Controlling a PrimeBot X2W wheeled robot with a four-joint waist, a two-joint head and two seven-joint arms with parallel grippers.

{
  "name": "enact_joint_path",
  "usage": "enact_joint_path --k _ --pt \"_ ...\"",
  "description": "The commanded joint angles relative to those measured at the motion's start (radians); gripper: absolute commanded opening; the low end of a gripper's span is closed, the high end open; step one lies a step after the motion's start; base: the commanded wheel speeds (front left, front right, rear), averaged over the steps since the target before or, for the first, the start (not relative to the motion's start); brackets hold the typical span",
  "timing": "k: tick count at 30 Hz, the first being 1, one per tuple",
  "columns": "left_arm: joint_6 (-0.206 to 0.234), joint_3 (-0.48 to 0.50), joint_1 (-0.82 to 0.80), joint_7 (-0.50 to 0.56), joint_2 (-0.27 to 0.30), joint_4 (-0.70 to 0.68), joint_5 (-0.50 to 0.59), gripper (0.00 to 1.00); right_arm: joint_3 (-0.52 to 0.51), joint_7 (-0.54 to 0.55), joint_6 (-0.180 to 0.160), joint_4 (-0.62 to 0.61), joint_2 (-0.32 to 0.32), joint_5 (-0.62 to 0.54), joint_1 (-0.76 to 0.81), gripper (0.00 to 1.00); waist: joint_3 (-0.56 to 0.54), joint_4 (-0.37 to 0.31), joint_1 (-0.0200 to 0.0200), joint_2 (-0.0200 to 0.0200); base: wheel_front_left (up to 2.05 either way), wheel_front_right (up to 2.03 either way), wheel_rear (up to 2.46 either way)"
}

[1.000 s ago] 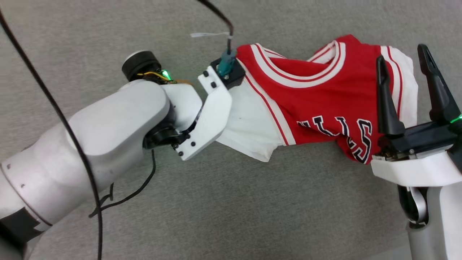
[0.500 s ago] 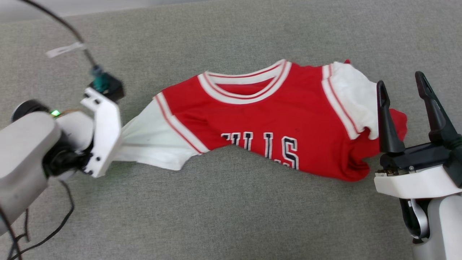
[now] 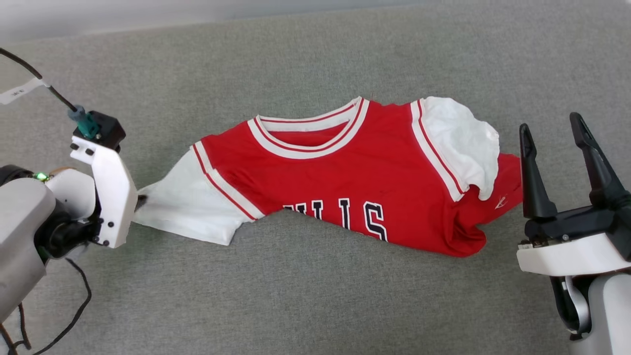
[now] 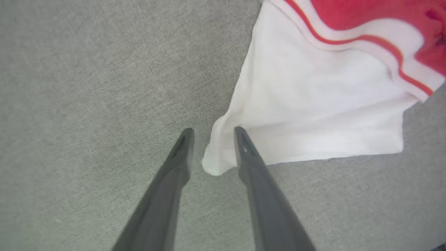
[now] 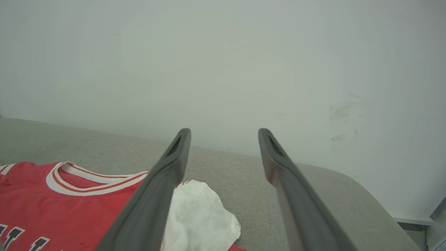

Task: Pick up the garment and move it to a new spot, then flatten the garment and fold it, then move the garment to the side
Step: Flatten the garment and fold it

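Dark grey fingers of the left hand (image 4: pixel 214 134) stand a little apart, low over the table (image 3: pixel 296 296), with the pointed tip of a white sleeve (image 4: pixel 313 104) lying between them. The cloth seems to brush the one finger and leave a gap at the other, though I cannot be sure of contact; it is not pinched. In the head view the white wrist housing hides most of these fingers, and a black cable (image 3: pixel 54 93) with a paper tag (image 3: pixel 17 91) runs off from it.

The right hand (image 3: pixel 550 122) hangs wide open and holds nothing, just beside the opposite end of the garment (image 3: pixel 345 172), fingers pointing toward the pale wall (image 5: pixel 223 69) behind the table. In its wrist view one finger crosses in front of the other sleeve (image 3: pixel 461 143).

The garment lies front up on the grey fabric of the table, its long axis running left to right between the two hands. The collar (image 3: pixel 308 143) faces the far edge; the black, white-outlined letters (image 3: pixel 345 217) face the robot. It is red with red-and-white striped trim. The left sleeve is drawn out flat to a point, the right one is crumpled, and the lower body is tucked under, cutting the letters off.
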Motion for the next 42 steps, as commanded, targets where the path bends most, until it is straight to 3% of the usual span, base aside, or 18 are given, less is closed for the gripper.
enact_joint_path --k 1,12,19,30,40,41,42 --pt "0.004 0.008 0.005 -0.028 -0.003 -0.005 0.015 1.00 -0.005 -0.002 -0.001 0.003 0.000 -0.002 0.019 1.00 -0.019 0.006 0.0000 0.0000 0.00 0.00 0.00" --pt "0.028 0.077 -0.095 -0.095 0.001 -0.109 0.036 1.00 -0.013 -0.002 -0.001 -0.002 0.017 0.005 0.031 1.00 -0.043 0.011 0.0000 0.0000 0.00 0.00 0.00" --pt "0.010 0.073 -0.233 0.029 -0.065 -0.128 0.043 1.00 0.007 -0.002 -0.001 -0.024 0.013 -0.004 -0.016 1.00 0.017 -0.020 0.0000 0.0000 0.00 0.00 0.00" --pt "-0.052 -0.062 -0.368 0.293 -0.173 -0.061 0.136 1.00 0.039 -0.002 -0.001 -0.051 0.030 -0.015 -0.078 1.00 0.142 -0.109 0.0000 0.0000 0.00 0.00 0.00" --pt "-0.097 -0.117 -0.289 0.343 -0.212 0.058 0.167 1.00 0.040 -0.002 -0.001 -0.054 0.048 -0.021 -0.099 1.00 0.186 -0.146 0.0000 0.0000 0.00 0.00 0.00" --pt "-0.102 -0.119 -0.286 0.340 -0.214 0.064 0.168 0.40 0.038 -0.002 -0.001 -0.054 0.049 -0.021 -0.099 1.00 0.186 -0.146 0.0000 0.0000 0.00 0.00 0.00" --pt "-0.103 -0.118 -0.287 0.330 -0.217 0.071 0.165 0.00 0.037 -0.002 -0.001 -0.054 0.050 -0.021 -0.099 1.00 0.185 -0.145 0.0000 0.0000 0.00 0.00 0.00"
